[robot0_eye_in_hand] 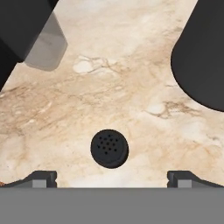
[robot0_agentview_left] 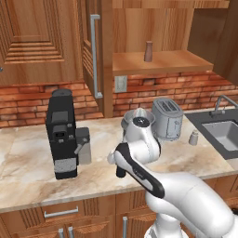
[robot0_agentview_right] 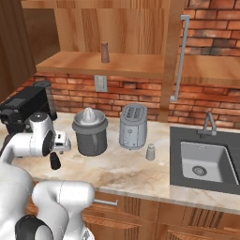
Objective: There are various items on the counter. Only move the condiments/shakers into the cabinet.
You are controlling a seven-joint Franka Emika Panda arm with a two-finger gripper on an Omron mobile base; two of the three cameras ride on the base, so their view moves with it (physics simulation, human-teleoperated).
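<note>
Arm hides only the top of the black shaker in the left base view; tool hangs wide open above it, marble tabletop beneath, brick wall behind.

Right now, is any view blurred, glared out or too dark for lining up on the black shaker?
Hand view: sharp, evenly lit, black shaker and its lid holes crisp on the counter, only a faint shadow.
Left base view: clear, no glare; the arm hides part of the shaker.
Right base view: clear, shaker dark but distinct.
</note>
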